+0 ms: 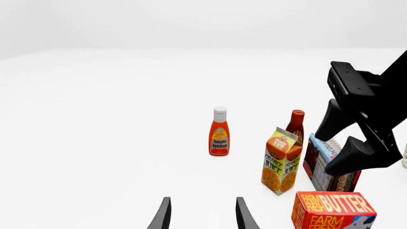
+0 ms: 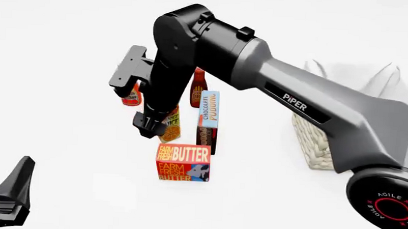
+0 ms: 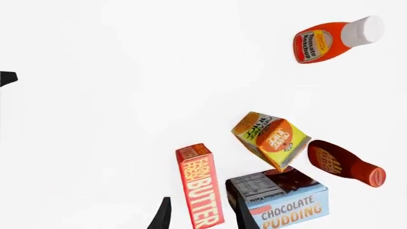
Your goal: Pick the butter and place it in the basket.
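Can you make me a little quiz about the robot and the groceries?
1. True or false: the right pincer is holding the butter.
2. Which carton stands beside the chocolate pudding: A milk, B orange juice, C cereal?
3. What colour is the ketchup bottle's cap?

Key: 1 false, the butter sits untouched on the table. 2 B, orange juice. 3 white.
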{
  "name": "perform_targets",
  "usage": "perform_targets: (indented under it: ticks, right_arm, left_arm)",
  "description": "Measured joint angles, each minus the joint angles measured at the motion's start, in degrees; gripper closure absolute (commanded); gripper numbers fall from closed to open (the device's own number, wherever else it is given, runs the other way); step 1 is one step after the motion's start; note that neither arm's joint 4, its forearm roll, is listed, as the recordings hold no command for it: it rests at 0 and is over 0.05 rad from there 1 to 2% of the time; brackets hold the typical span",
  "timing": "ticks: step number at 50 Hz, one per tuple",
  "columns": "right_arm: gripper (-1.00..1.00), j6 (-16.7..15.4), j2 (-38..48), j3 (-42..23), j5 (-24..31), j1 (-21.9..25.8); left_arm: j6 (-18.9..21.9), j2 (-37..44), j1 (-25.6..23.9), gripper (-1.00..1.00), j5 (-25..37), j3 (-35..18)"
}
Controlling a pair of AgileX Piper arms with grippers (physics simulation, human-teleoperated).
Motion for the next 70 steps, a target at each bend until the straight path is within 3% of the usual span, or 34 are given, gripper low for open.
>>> perform_targets:
  ticks: [13,33,70]
  right_arm:
    - [-1.00,-3.33,1.07,0.85,0.03,-0.57]
    - [-1.00,-5.03,2.50,-0.98,0.04,-1.04]
    - [-1.00,-3.48,7.62,-5.39,0.04,0.55]
  left_arm:
    - [0.00,0.00,0.00,-1.00,0.00,0.00]
    - [0.00,0.00,0.00,-1.00,0.00,0.00]
    - [0.00,0.00,0.00,-1.00,0.00,0.00]
